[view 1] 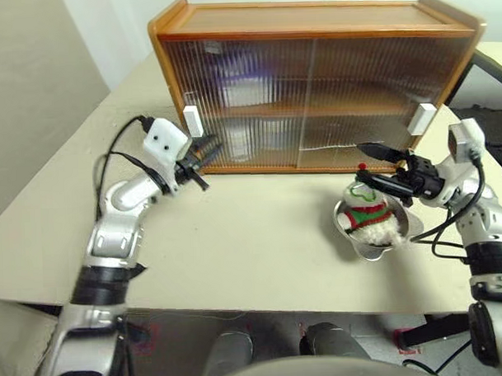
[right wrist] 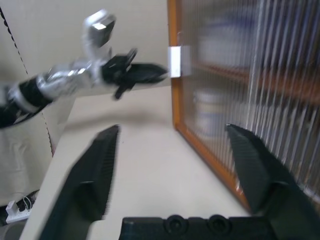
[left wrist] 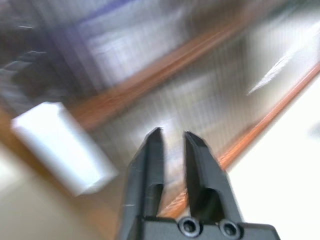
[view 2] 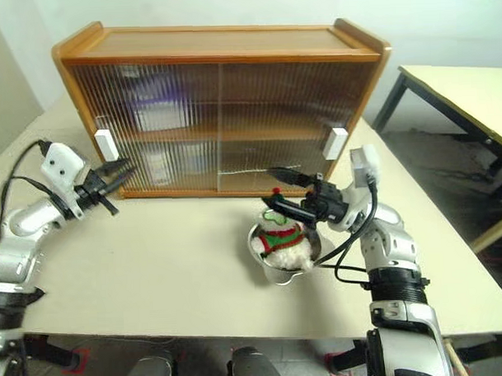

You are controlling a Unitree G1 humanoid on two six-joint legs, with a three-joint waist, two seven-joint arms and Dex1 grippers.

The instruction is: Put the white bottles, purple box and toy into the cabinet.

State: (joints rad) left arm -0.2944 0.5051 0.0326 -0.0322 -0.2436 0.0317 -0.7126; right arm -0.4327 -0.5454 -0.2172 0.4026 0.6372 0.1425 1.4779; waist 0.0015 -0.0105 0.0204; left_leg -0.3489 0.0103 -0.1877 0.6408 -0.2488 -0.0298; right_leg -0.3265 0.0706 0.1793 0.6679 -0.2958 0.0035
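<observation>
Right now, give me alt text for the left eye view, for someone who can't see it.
A wooden cabinet with both ribbed doors closed stands on a table. In front, the toy sits in a metal bowl beside the open right gripper; the left gripper hangs near the cabinet's left handle.

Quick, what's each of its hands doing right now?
Left hand: fingers slightly apart, holding nothing, beside the cabinet.
Right hand: open wide, empty, just above the toy in the metal bowl.
</observation>
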